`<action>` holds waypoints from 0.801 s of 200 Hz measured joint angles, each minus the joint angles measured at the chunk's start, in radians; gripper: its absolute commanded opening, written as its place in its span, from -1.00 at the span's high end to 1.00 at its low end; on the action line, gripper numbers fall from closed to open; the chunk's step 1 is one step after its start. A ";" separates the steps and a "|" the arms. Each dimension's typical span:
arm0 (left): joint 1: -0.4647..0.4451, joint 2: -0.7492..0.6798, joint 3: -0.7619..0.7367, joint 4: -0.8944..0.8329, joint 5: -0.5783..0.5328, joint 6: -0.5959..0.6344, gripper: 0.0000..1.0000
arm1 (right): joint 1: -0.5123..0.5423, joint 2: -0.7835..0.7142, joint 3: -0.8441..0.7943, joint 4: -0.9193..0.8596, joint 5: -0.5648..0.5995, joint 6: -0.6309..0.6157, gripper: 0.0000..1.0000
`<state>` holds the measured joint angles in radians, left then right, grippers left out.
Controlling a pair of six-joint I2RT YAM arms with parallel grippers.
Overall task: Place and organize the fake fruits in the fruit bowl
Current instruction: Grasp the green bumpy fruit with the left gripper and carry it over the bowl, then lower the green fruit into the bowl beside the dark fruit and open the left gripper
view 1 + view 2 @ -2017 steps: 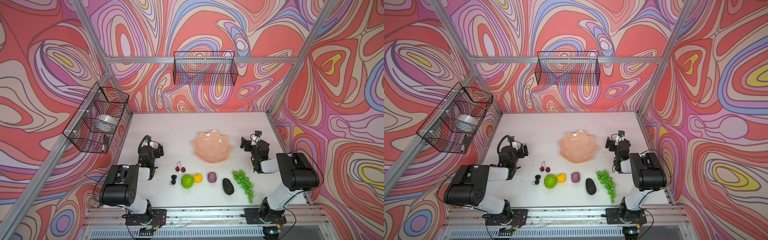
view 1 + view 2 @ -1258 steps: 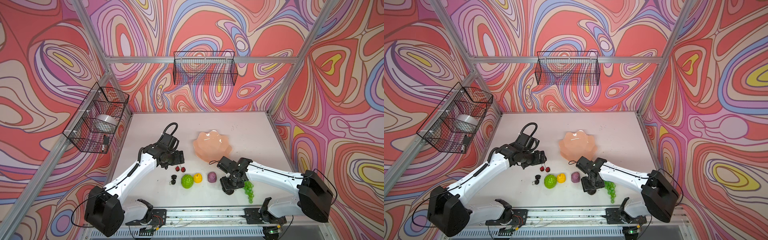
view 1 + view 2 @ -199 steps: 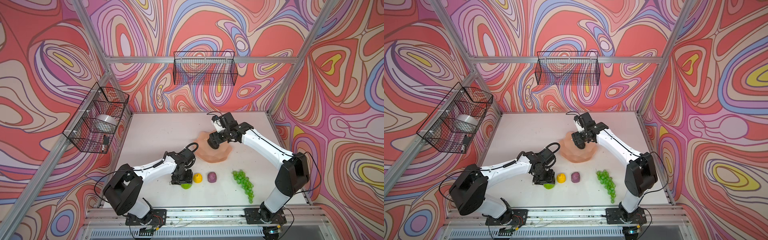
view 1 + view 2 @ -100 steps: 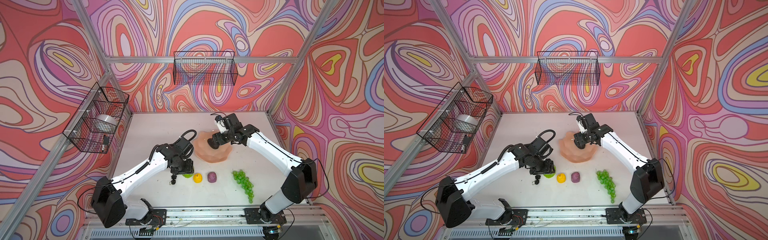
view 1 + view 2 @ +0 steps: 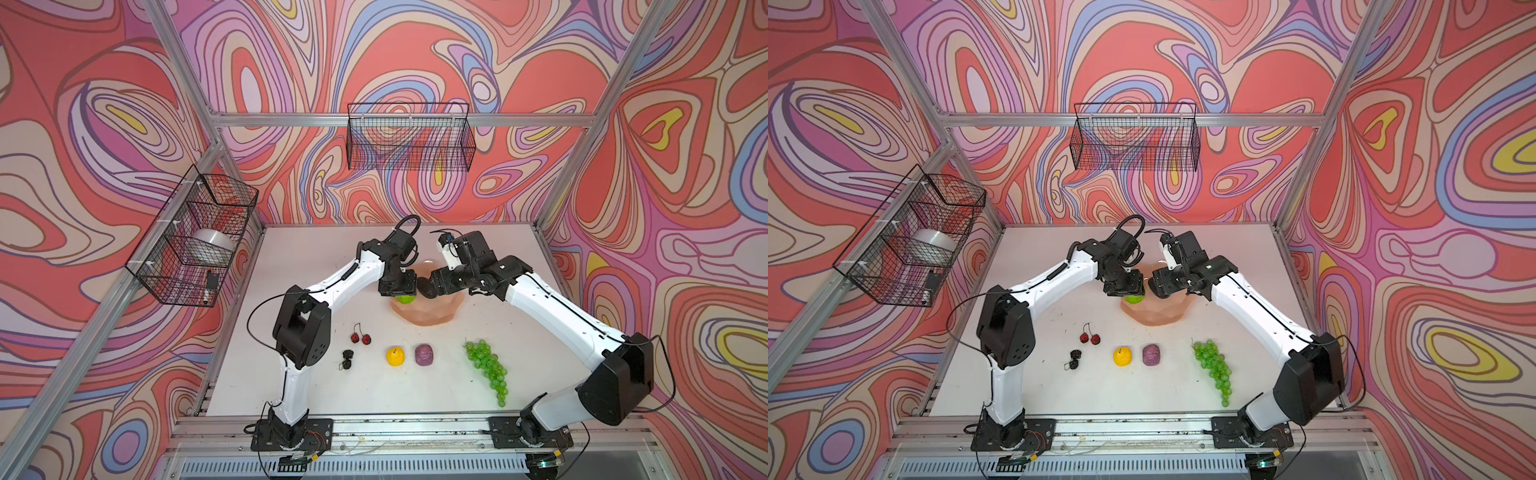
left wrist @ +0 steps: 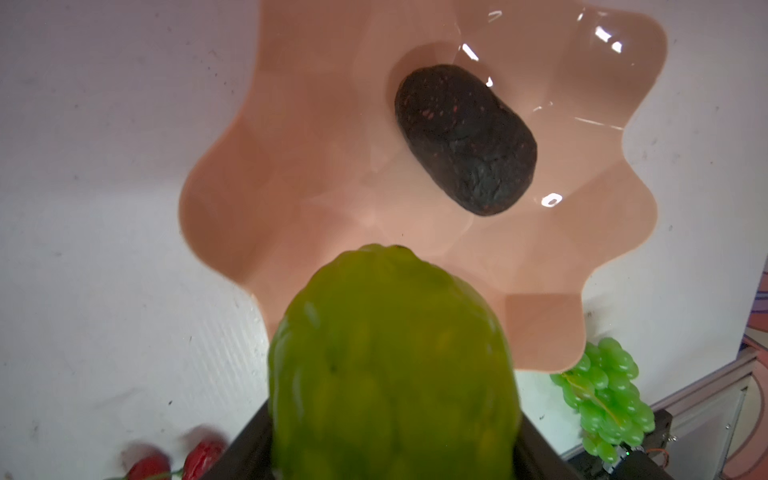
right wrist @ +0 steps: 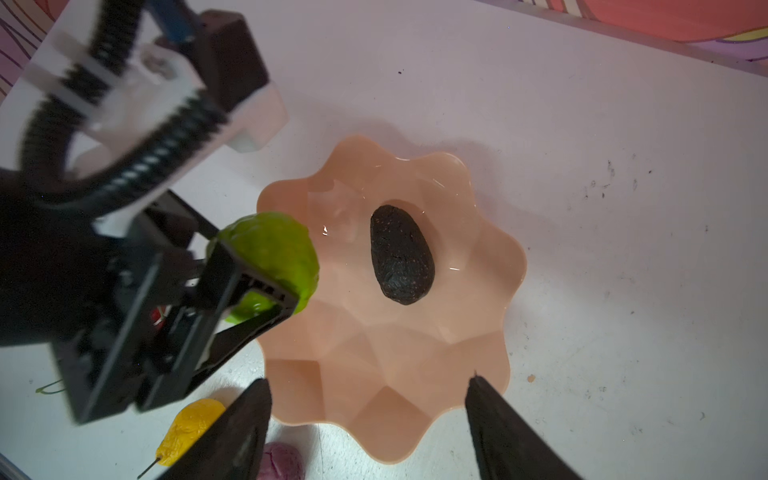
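Hiding beneath left tool (image 5: 400, 292): gripped green ball (image 5: 406, 299).

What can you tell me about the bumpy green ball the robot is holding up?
The bumpy green ball is lime-green, roundish and lumpy all over, glossy like plastic. The left gripper is shut on it, with black fingers pressing its sides. It hangs in the air above the left edge of the peach-pink fruit bowl, seemingly touching nothing but the gripper.
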<state>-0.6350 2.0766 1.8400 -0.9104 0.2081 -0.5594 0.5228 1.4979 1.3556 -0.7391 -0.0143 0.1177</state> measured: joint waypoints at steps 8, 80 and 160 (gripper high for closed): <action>0.000 0.040 0.043 -0.002 -0.001 0.006 0.13 | 0.000 0.000 -0.001 0.000 -0.001 0.002 -0.54; 0.001 0.174 0.165 0.004 -0.042 -0.008 0.12 | 0.000 -0.006 -0.040 0.002 -0.002 0.006 -0.54; 0.016 0.196 0.162 0.016 -0.094 -0.022 0.08 | 0.000 -0.006 -0.047 0.008 -0.016 -0.004 -0.54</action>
<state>-0.6189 2.2726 2.0022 -0.8940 0.1143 -0.5812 0.5228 1.4918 1.3087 -0.7311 -0.0303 0.1139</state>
